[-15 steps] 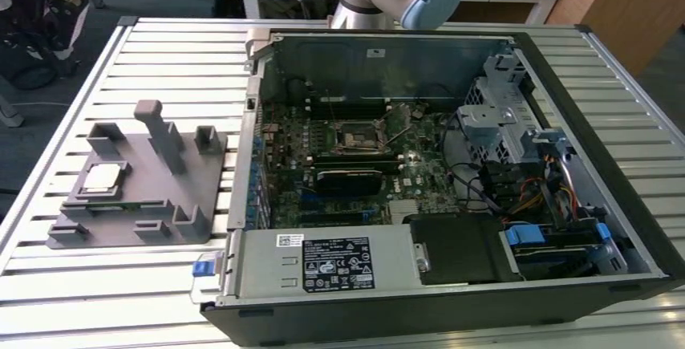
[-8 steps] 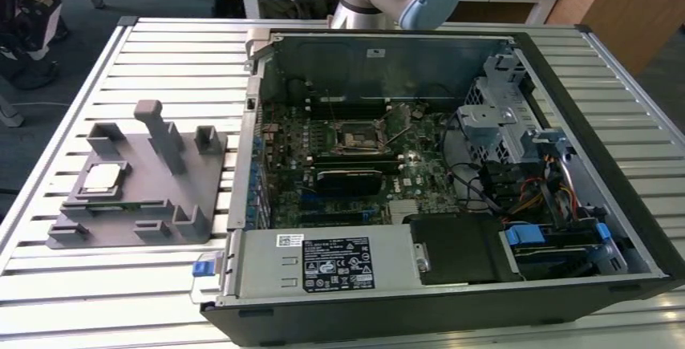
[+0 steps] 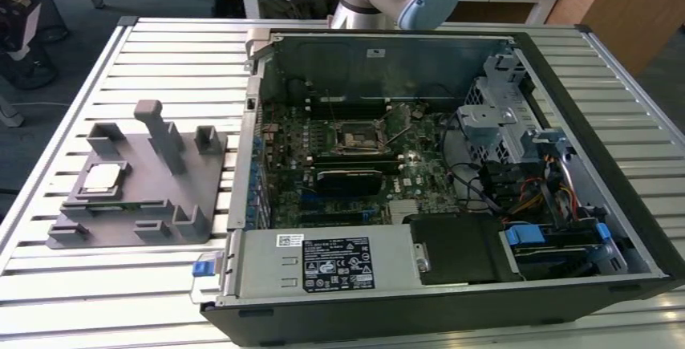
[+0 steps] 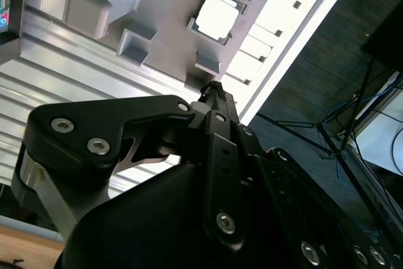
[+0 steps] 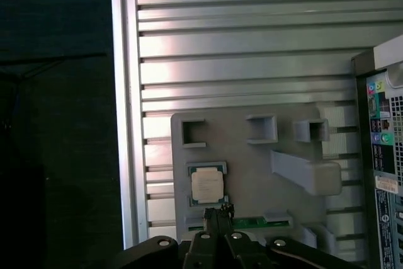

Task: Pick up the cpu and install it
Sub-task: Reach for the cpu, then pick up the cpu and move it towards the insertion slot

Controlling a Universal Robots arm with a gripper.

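Observation:
The cpu point(image 3: 104, 176), a small silvery square chip, lies flat in a recess of the grey plastic fixture point(image 3: 160, 196) at the exterior view's left, beside the open computer case point(image 3: 321, 269). Both wrist views look down on the cpu point(image 5: 207, 186) point(image 4: 217, 17) in its recess. My gripper point(image 5: 218, 211) hangs high above the fixture point(image 5: 252, 155), its fingers drawn together with nothing between them, clear of the chip. The black socket frame point(image 3: 357, 134) sits mid-motherboard inside the case.
A green memory stick point(image 5: 252, 222) lies in a slot of the fixture beside the cpu. Upright grey blocks point(image 3: 160, 132) rise from the fixture. The slatted metal table point(image 3: 128, 285) ends just past the fixture; dark floor lies beyond its edge point(image 5: 123, 124).

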